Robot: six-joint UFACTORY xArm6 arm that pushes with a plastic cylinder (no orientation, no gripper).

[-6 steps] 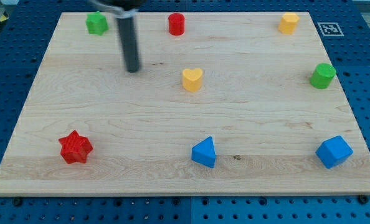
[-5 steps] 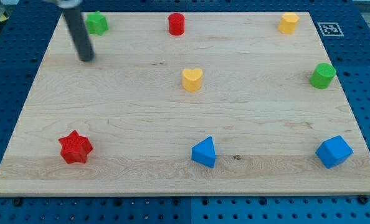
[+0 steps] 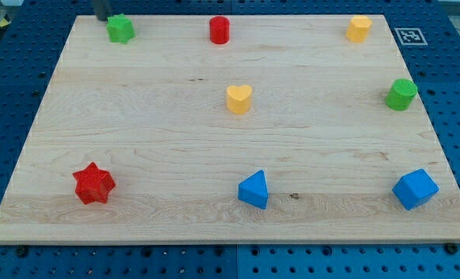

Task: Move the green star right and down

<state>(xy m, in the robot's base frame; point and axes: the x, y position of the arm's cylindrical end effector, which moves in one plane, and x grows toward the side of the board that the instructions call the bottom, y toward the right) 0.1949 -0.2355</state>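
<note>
The green star (image 3: 121,29) sits near the top left corner of the wooden board (image 3: 137,155). My tip (image 3: 101,18) is at the view's top edge, just left of and above the green star, close to it; I cannot tell whether it touches. Only the rod's short lower end shows.
A red cylinder (image 3: 219,30) and a yellow block (image 3: 359,28) stand along the top. A yellow heart (image 3: 239,99) is mid-board. A green cylinder (image 3: 401,94) is at the right. A red star (image 3: 94,184), a blue triangle (image 3: 254,190) and a blue cube (image 3: 414,189) lie along the bottom.
My tip has moved up and to the left, from mid-left of the board to the top edge beside the green star. No block has moved.
</note>
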